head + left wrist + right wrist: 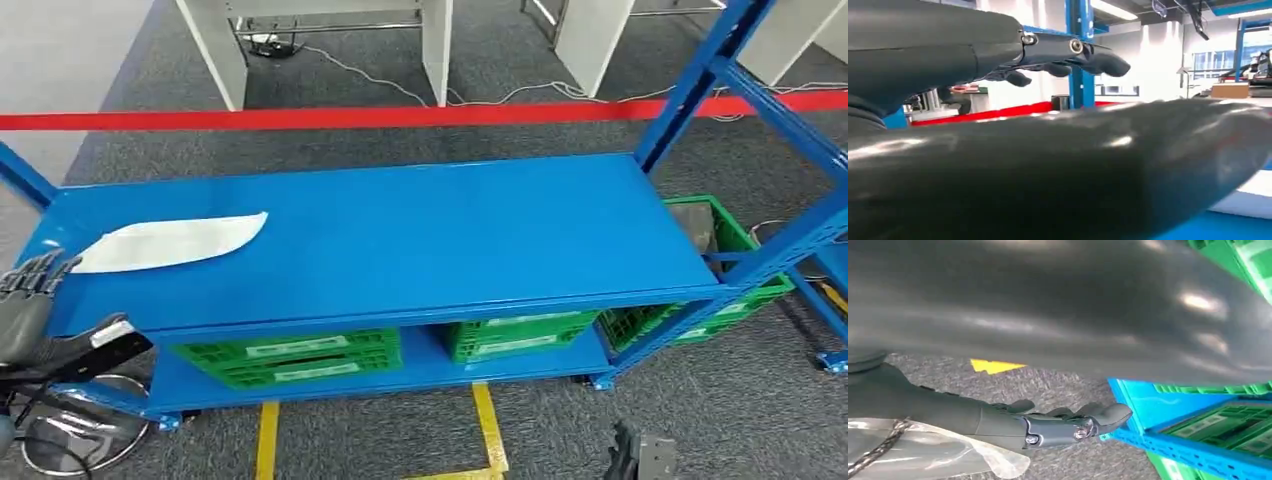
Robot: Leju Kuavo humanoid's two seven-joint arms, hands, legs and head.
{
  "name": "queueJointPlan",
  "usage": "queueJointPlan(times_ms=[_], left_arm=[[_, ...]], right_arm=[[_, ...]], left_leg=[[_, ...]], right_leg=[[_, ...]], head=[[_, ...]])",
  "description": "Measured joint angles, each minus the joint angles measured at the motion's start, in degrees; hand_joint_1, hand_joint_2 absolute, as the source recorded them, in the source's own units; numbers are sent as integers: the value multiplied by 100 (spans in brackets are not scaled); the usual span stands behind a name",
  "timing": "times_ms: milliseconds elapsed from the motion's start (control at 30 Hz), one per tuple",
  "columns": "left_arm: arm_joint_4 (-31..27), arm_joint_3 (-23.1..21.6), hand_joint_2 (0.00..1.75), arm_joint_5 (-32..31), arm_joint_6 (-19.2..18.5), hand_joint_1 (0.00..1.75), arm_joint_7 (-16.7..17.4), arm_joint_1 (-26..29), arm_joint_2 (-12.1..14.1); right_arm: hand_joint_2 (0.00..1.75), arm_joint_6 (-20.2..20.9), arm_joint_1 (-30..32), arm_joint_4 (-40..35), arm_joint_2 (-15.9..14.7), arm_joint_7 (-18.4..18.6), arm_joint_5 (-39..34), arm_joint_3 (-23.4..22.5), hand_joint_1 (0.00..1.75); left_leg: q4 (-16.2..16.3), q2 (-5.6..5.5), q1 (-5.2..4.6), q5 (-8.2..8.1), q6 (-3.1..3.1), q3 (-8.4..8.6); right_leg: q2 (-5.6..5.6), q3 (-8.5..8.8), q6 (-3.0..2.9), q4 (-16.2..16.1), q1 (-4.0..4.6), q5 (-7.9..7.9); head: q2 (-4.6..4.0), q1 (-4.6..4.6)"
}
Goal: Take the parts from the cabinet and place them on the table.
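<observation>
step: reach. my left hand [30, 300] hangs at the blue shelf [400, 240] edge, fingers apart, holding nothing; white part [170, 243] lies flat just beyond. my right hand [1058, 427] hangs low, fingers loose, empty. next: extend left over the part, close on its near edge.

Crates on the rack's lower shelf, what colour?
Green crates with pale label strips; clearest in the head view.
</observation>
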Motion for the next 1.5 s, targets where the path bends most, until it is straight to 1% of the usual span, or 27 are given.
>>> queueJointPlan(times_ms=[33,67,100,133,200,233,400,467,533,567,600,633,700,767,867,933,967,1067,1100,1133,1200,1233,1267,1300,1333,1433,1500], left_arm=[[0,0,0,2,0,0,0,10,-7],[0,4,0,29,0,0,0,27,-15],[0,13,0,39,0,0,0,40,-26],[0,26,0,46,0,0,0,46,-31],[-2,46,0,61,0,0,0,48,-33],[-2,57,0,68,0,0,0,49,-33],[-7,94,0,74,0,0,0,55,-31],[-15,107,0,79,-2,0,0,50,-31],[-15,105,0,81,-11,0,-11,75,-39],[-15,103,0,81,-18,0,-18,84,-44],[-15,101,0,81,-33,0,-18,89,-46],[-15,101,0,81,-44,0,-20,90,-46],[-17,105,0,83,-46,0,-22,89,-46],[-20,109,0,83,-50,0,-24,86,-46],[-44,116,0,81,-59,0,-24,87,-37],[-52,131,0,83,-63,0,-24,90,-39],[-55,133,0,83,-72,0,-26,82,-39],[-57,129,0,83,-81,0,-35,91,-55],[-57,129,0,81,-79,0,-37,99,-67],[-57,129,0,103,-79,0,-77,101,-79],[-57,114,0,287,-125,0,-236,104,-101],[-59,103,0,369,-198,0,-312,113,-100],[-63,87,0,407,-254,0,-341,121,-96],[-66,74,0,409,-300,0,-343,135,-92],[-81,44,0,409,-326,0,-343,156,-83],[-116,15,0,409,-328,0,-343,169,-50],[-133,5,0,409,-332,0,-343,162,-33]], right_arm=[[0,-2,13,2,0,0,0,0,0],[0,-2,24,4,0,0,0,0,0],[0,-2,27,4,0,0,2,0,0],[0,-2,25,4,0,0,2,0,0],[0,-5,17,4,-4,0,4,0,0],[0,-7,6,7,-4,0,4,0,0],[0,-13,16,11,-15,0,5,-11,0],[0,-9,3,11,-17,0,9,-15,0],[0,-2,11,13,-17,0,17,-15,0],[0,-2,16,13,-17,0,17,-15,0],[0,-2,20,13,-17,0,18,-17,0],[0,-4,21,13,-20,0,17,-22,0],[0,2,17,13,-17,0,17,-22,0],[0,7,9,17,-17,0,20,-22,0],[0,11,22,20,-17,0,20,-24,0],[0,13,9,17,-20,0,22,-24,0],[0,13,-8,17,-20,0,22,-22,0],[0,13,18,20,-20,0,33,-20,0],[0,13,29,20,-20,0,37,-20,0],[0,11,31,22,-20,0,39,-22,0],[0,11,21,22,-20,0,50,-22,0],[0,11,20,24,-22,0,52,-20,0],[0,11,3,37,-22,0,52,-20,0],[0,11,-13,39,-22,0,52,-20,0],[0,11,6,44,-22,0,52,-20,0],[0,2,0,48,-35,0,50,-28,0],[0,13,-24,48,-44,0,48,-39,0]], left_leg=[[1,1,-1,-5,6,-2],[2,1,-1,-9,8,2],[2,0,-1,-18,5,11],[5,-3,0,-31,0,24],[8,-6,3,-72,-41,78],[19,-7,-33,-95,-78,73],[50,-8,3,-174,-219,79],[644,-8,5,-450,-258,-177],[1622,-8,8,-796,-284,-706],[1875,-8,9,-810,-285,-877],[1835,-8,8,-665,-275,-912],[1568,-8,8,-414,-257,-833],[591,-8,-1,214,-198,-456],[181,-6,-51,187,-148,-250],[72,-10,-58,100,-73,-223],[-3,-9,-20,94,-22,-74],[-3,-8,-18,69,14,-51],[1,-7,-22,-3,33,3],[1,-9,-21,-34,30,37],[1,-12,-19,-79,22,94],[1,-13,-14,-173,-8,234],[-4,-10,-12,-227,-41,269],[22,-12,-22,-252,-79,288],[25,-11,-26,-286,-131,253],[45,-8,-23,-294,-169,317],[170,-8,-6,-384,-236,332],[799,-8,3,-735,-281,20]], right_leg=[[0,-214,8,418,0,-143],[0,-315,11,580,0,-140],[-1,-276,12,467,-3,6],[-4,-105,7,93,-8,254],[-31,437,-19,-996,-16,744],[-40,551,-31,-1157,3,624],[-12,645,-188,-1261,-17,619],[-13,708,-261,-1262,-14,571],[-14,767,-284,-1261,0,513],[-10,800,-285,-1260,7,485],[-4,851,-284,-1260,12,450],[5,902,-278,-1260,14,413],[17,1040,-256,-1262,14,323],[36,1036,-185,-1266,42,242],[7,1112,-95,-1297,35,283],[4,1026,-45,-1101,32,166],[2,831,-24,-764,30,83],[2,-56,19,440,20,-335],[1,-167,25,454,14,-251],[0,-156,33,215,-1,9],[-7,142,25,-687,-17,705],[-20,267,6,-1052,-17,909],[-27,245,-22,-1106,19,652],[-39,336,-119,-1090,27,697],[-30,315,-168,-1113,35,766],[-21,454,-246,-1168,1,757],[-20,490,-298,-1167,9,723]], head=[[0,7],[0,4],[0,7],[0,7],[0,9],[0,2],[0,0],[0,-26],[0,-22],[0,-28],[0,-22],[0,-26],[0,-26],[0,-28],[0,-15],[0,-9],[0,9],[0,2],[0,0],[0,0],[0,0],[0,2],[0,-4],[2,2],[0,-15],[0,-11],[0,-18]])
